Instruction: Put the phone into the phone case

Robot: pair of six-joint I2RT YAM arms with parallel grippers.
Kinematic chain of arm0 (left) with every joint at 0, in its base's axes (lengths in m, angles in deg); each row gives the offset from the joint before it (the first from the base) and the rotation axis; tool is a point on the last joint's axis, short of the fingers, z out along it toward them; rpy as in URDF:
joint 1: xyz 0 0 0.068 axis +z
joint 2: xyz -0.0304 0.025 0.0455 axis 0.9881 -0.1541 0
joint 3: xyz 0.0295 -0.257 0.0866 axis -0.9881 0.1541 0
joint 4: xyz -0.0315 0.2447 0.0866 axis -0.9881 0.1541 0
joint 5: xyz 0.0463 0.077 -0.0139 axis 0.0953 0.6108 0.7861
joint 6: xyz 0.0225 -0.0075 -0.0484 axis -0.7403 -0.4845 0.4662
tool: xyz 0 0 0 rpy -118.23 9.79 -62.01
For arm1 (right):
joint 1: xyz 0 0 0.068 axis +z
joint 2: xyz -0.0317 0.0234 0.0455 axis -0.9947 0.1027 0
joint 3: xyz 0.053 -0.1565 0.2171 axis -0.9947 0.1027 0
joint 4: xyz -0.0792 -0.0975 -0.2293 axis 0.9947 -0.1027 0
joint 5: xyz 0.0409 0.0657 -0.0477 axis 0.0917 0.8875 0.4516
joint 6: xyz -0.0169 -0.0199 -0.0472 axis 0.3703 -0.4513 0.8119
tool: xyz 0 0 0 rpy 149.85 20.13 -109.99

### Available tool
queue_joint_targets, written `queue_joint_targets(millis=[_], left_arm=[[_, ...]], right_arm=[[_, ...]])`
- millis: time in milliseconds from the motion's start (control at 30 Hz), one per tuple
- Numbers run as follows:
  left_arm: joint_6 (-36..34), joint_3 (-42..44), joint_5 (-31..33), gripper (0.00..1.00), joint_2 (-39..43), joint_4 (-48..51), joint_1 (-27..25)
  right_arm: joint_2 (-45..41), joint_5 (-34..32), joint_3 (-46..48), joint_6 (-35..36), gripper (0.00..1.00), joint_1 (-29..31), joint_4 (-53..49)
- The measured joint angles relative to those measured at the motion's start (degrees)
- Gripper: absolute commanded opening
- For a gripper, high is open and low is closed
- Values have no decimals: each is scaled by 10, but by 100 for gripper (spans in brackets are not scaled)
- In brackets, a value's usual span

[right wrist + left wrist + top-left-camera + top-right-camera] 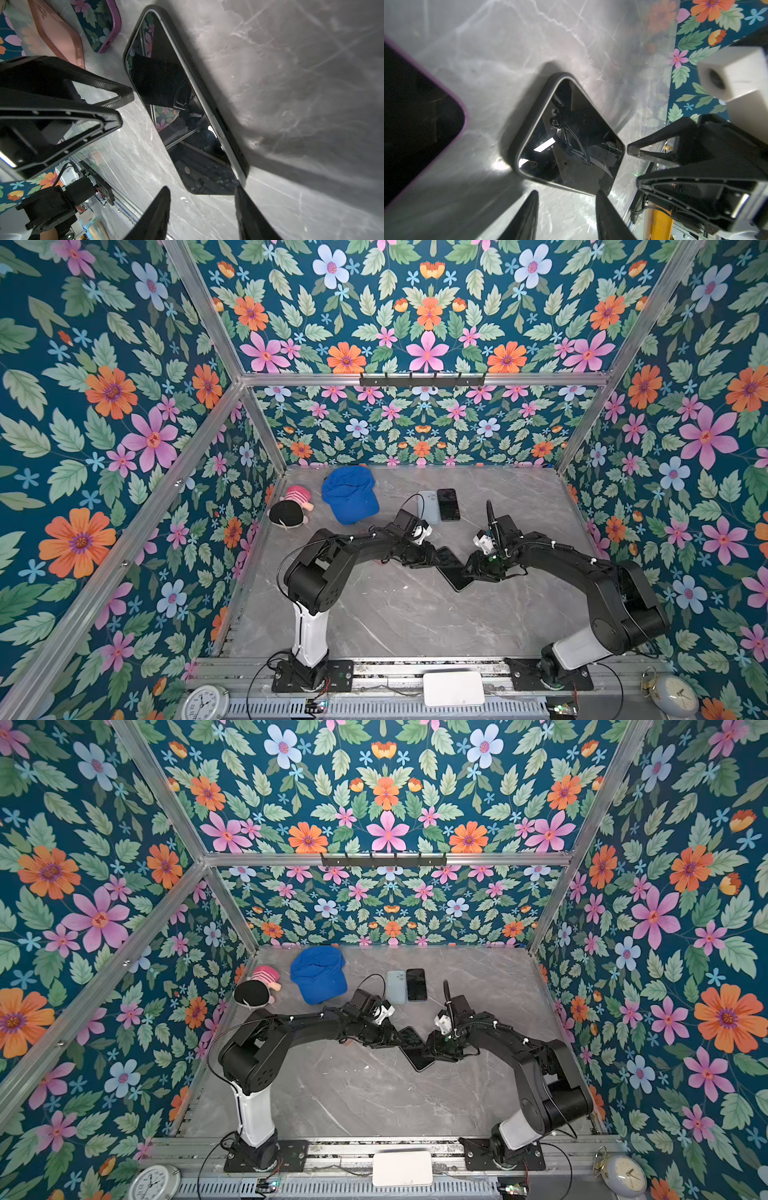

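Flanking black phone [455,572] on table [374,614]: left pincer [566,192] spread, right pincer [202,188] spread; marking on pale case [56,35] blurred.

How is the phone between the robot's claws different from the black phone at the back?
The near phone has a dark rim; the back phone has a dark one too. The near phone lies slanted; the back phone lies straight, beside a light blue case. Both lie flat with dark screens up.
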Motion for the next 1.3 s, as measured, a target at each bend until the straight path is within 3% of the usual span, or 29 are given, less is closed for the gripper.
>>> queue_joint_targets(millis=[433,700,767,1033,1300], left_arm=[[0,-24,-7,42,-24,-9,-3],[-4,-13,-5,60,-5,2,-1],[-4,-5,-4,61,1,5,-1],[1,6,-10,51,-11,1,-3],[2,-42,-23,42,-52,-7,-6]], right_arm=[[4,-3,-8,16,55,-4,-2],[18,-17,-17,28,56,-5,-2],[26,-18,-20,30,57,-5,-1],[47,-2,-19,32,54,-5,9],[36,23,9,26,48,-1,29]])
